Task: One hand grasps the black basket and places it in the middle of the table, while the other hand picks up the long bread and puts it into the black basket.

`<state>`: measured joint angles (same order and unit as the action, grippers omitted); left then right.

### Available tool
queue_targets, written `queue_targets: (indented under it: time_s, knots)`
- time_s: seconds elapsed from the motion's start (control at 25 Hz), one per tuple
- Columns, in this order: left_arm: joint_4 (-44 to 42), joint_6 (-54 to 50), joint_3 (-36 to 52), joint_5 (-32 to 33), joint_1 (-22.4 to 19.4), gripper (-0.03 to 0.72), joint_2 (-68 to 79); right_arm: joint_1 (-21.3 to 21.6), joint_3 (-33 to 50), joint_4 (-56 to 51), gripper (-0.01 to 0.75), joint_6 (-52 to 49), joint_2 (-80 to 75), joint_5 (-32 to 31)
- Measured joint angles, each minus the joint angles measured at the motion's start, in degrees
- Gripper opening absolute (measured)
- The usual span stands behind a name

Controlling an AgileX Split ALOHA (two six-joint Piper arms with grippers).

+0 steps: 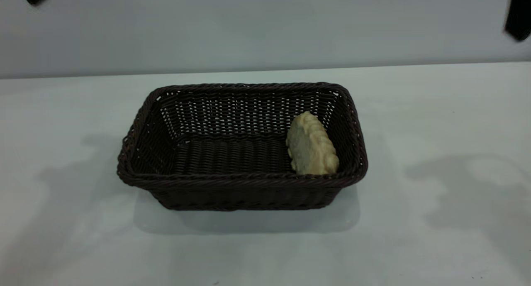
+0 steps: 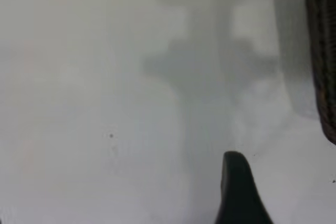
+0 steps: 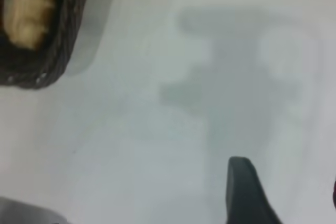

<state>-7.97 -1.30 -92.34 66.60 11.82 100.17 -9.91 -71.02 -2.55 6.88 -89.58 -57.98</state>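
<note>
We see the long bread (image 1: 312, 145) lying inside the black basket (image 1: 232, 181) mid-table (image 1: 435, 111), both grippers raised away, finger states unreadable.

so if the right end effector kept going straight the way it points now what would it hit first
Probably bare table: the right end effector's visible finger points down at white surface. The basket with the bread sits off to the side, though depth is unclear.
</note>
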Motion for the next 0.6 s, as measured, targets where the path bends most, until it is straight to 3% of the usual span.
queue_targets:
  time_s: [0.24, 0.6]
  knots:
    - [0.17, 0.02, 6.83, 0.00, 0.00, 0.517, -16.80, 0.00, 9.37, 0.00, 0.383, -0.14, 14.15, -1.77]
    - [0.12, -1.32, 27.56, -3.51, 0.00, 0.517, -53.08, 0.00, 22.21, -2.67, 0.383, -0.04, 37.70, -2.92]
